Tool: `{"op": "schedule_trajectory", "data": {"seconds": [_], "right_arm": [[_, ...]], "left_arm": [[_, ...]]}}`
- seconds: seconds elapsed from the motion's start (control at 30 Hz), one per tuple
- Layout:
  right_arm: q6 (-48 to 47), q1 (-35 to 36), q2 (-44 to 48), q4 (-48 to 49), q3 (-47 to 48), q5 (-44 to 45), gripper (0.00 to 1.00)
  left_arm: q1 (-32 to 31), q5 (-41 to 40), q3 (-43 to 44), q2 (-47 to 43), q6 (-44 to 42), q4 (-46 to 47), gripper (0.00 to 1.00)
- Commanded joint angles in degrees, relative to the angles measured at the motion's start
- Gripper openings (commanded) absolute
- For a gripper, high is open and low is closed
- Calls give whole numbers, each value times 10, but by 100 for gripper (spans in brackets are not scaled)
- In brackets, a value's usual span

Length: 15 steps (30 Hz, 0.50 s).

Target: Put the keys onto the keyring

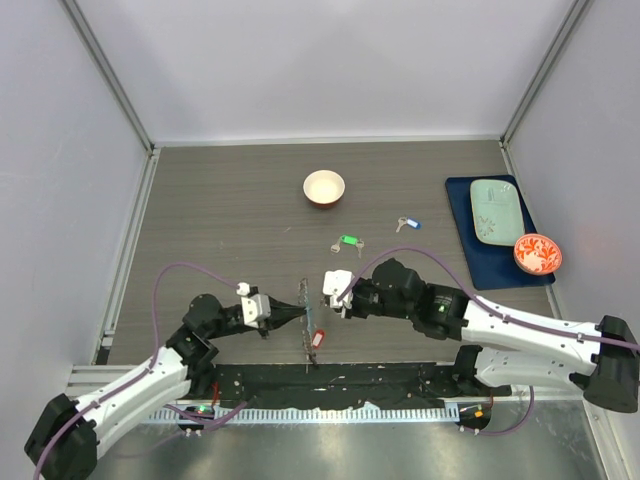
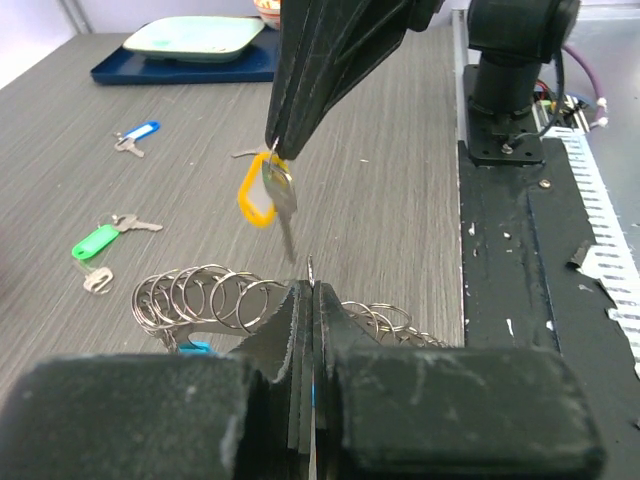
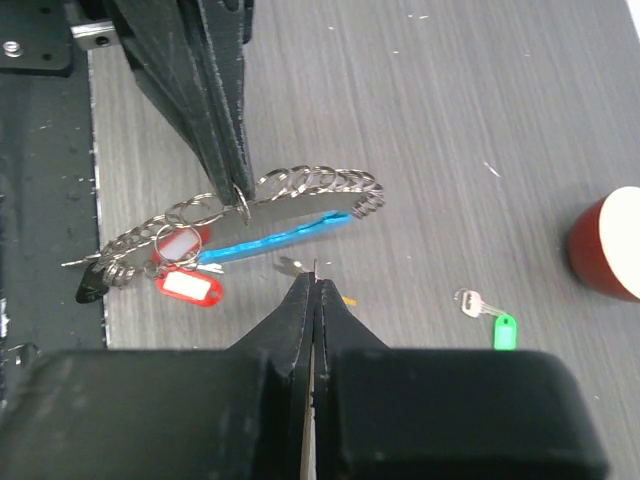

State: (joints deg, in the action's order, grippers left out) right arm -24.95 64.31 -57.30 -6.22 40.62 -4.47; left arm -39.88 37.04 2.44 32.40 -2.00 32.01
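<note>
My left gripper (image 2: 311,285) is shut on the thin wire of the keyring (image 2: 195,296), whose coils spread to both sides of the fingertips, with its blue tag (image 2: 195,347) below. In the right wrist view the keyring (image 3: 310,183) carries the blue tag (image 3: 270,235) and red-tagged keys (image 3: 190,285). My right gripper (image 3: 315,278) is shut on a yellow-tagged key (image 2: 268,192), which hangs just above the keyring's wire end. From above, the two grippers (image 1: 298,315) (image 1: 333,293) meet near the table's front. A green-tagged key (image 1: 347,241) and a blue-tagged key (image 1: 408,223) lie loose behind them.
A small white bowl (image 1: 323,187) stands at the back middle. To the right, a dark blue tray (image 1: 500,270) holds a pale green plate (image 1: 497,212) and a red patterned bowl (image 1: 537,254). A black strip (image 1: 330,385) runs along the near edge.
</note>
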Motion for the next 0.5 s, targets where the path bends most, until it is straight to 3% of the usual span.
{"op": "schedule_trajectory", "data": {"seconds": [0.0, 0.23, 0.47], "right_arm": [[27, 1, 10, 16, -8, -61, 1], [69, 0, 40, 47, -58, -79, 1], [72, 0, 37, 96, -77, -87, 1]], "left_arm": [[12, 69, 14, 20, -33, 75, 0], [76, 167, 20, 119, 0, 169, 0], [89, 229, 49, 194, 47, 249, 0]]}}
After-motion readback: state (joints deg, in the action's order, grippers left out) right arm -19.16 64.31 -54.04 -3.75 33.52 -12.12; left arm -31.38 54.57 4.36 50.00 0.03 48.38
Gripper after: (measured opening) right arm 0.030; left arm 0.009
